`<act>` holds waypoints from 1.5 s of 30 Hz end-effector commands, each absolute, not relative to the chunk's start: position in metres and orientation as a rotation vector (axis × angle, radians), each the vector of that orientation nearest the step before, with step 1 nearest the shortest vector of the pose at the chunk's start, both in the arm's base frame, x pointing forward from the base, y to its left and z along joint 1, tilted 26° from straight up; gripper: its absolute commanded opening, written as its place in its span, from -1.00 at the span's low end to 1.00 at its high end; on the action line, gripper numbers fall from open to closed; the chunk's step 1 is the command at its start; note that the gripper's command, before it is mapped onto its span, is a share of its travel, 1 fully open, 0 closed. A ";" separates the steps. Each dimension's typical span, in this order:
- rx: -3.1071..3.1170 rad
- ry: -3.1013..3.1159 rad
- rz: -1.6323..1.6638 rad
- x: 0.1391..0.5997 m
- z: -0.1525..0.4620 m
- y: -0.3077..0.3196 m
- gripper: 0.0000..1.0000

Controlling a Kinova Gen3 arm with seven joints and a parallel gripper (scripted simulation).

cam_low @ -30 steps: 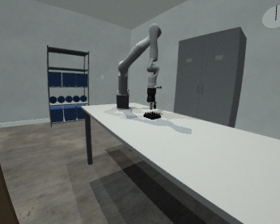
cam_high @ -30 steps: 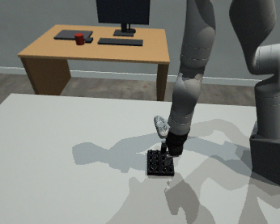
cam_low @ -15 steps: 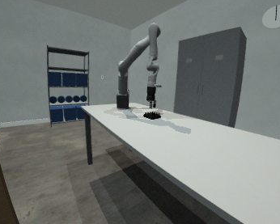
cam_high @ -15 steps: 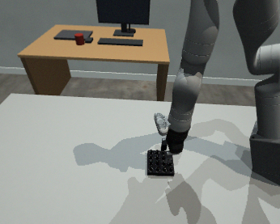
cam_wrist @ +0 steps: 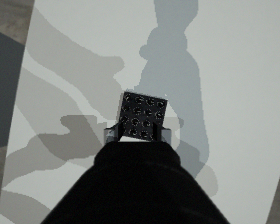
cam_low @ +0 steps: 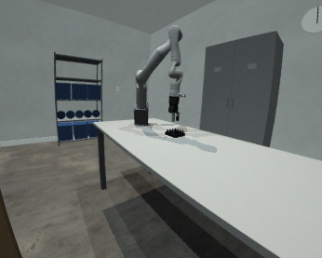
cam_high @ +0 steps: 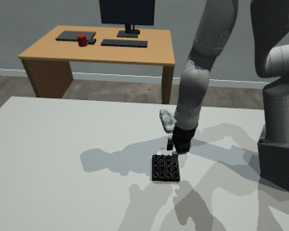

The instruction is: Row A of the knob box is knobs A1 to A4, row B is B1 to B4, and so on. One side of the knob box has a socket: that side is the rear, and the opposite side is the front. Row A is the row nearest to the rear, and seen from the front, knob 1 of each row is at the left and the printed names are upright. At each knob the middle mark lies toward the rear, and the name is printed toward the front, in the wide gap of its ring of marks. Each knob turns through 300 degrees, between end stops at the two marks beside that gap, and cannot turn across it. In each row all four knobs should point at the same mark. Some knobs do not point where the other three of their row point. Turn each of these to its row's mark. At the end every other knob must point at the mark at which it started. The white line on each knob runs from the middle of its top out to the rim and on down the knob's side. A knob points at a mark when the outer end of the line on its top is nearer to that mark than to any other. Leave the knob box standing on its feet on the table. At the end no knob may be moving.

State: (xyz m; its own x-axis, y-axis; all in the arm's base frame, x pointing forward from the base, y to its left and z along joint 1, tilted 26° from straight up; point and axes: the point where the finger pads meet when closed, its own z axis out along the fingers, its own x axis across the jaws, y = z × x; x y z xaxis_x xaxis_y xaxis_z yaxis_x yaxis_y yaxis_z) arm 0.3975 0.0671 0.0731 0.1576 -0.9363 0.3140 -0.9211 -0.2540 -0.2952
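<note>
The black knob box [cam_high: 165, 178] [cam_low: 175, 134] [cam_wrist: 142, 117] stands on the white table, with its knobs upward in four rows of four. It appears slightly turned in the wrist view. The printed names, the marks and the directions of the white lines are too small to read, and I cannot tell which side has the socket. My gripper [cam_high: 173, 149] [cam_low: 175, 118] [cam_wrist: 137, 128] is open wide and empty. It hangs above the box, clear of the knobs, over the edge nearest to the arm's body in the wrist view. The fingers partly hide that end of the box.
The white table [cam_high: 53, 193] [cam_low: 231, 183] carries the arm's dark base [cam_high: 278, 163] [cam_low: 140, 116], well away from the box. Shadows of the arm fall across the table around the box. A wooden desk [cam_high: 44, 52] with a monitor and a red cup [cam_high: 82, 40] stands apart behind.
</note>
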 end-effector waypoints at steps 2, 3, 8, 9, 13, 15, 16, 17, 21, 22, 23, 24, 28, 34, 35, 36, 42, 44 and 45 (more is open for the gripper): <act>-2.377 1.868 -0.686 0.394 0.083 0.079 1.00; -2.377 1.868 -0.686 0.393 0.086 0.079 1.00; -2.377 1.868 -0.686 0.387 0.099 0.083 1.00; -2.377 1.868 -0.686 0.386 0.101 0.084 1.00; -2.377 1.868 -0.686 0.384 0.107 0.085 1.00; -2.377 1.868 -0.686 0.382 0.112 0.086 1.00; -2.377 1.868 -0.686 0.381 0.114 0.087 1.00; -2.377 1.868 -0.686 0.380 0.117 0.088 1.00; -2.377 1.868 -0.686 0.377 0.125 0.090 1.00; -2.377 1.868 -0.686 0.376 0.127 0.090 1.00; -2.377 1.868 -0.686 0.375 0.129 0.091 1.00; -2.377 1.868 -0.686 0.375 0.131 0.091 1.00; -2.377 1.868 -0.686 0.372 0.137 0.093 1.00; -2.377 1.868 -0.686 0.371 0.140 0.094 1.00; -2.377 1.868 -0.686 0.371 0.141 0.094 1.00; -2.377 1.868 -0.686 0.370 0.141 0.094 1.00; -2.377 1.868 -0.686 0.370 0.142 0.094 1.00; -2.377 1.868 -0.686 0.370 0.142 0.094 1.00; -2.377 1.868 -0.686 0.370 0.142 0.094 1.00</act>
State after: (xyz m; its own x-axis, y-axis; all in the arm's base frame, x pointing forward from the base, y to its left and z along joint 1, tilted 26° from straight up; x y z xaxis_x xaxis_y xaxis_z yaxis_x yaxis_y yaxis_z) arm 0.3700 0.0932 0.1419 0.1742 -0.9331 0.3146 -0.9153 -0.2713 -0.2977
